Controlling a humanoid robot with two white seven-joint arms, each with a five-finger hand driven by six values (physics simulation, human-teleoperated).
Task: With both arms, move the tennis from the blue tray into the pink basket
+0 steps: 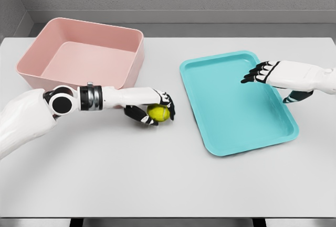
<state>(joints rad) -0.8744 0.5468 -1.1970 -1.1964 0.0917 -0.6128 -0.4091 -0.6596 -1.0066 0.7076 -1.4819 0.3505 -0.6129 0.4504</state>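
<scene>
Left hand [149, 106] grips tennis ball [158, 112], fingers partly covering it.

The left hand [151, 109] is reaching in from the lower left of the frame, its fingers curling closed. The right hand [268, 73] is hovering at the right edge, fingers relaxed and spread.
</scene>
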